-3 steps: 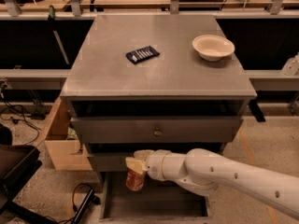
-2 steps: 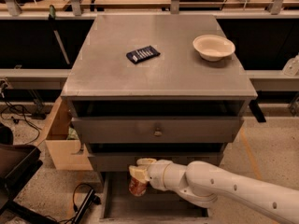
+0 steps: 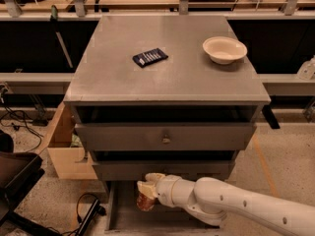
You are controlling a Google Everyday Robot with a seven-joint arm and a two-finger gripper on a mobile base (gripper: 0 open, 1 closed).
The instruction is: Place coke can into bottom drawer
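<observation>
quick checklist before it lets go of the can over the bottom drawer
1. Bottom drawer pulled out: ok.
2. Gripper shut on the can, just below the middle drawer front: ok.
3. Can over the drawer's tray, towards its left side: ok.
4. Can roughly upright: ok.
5. Can's base resting on the drawer floor: cannot tell.
6. Floor under the can free of other things: cannot tell.
</observation>
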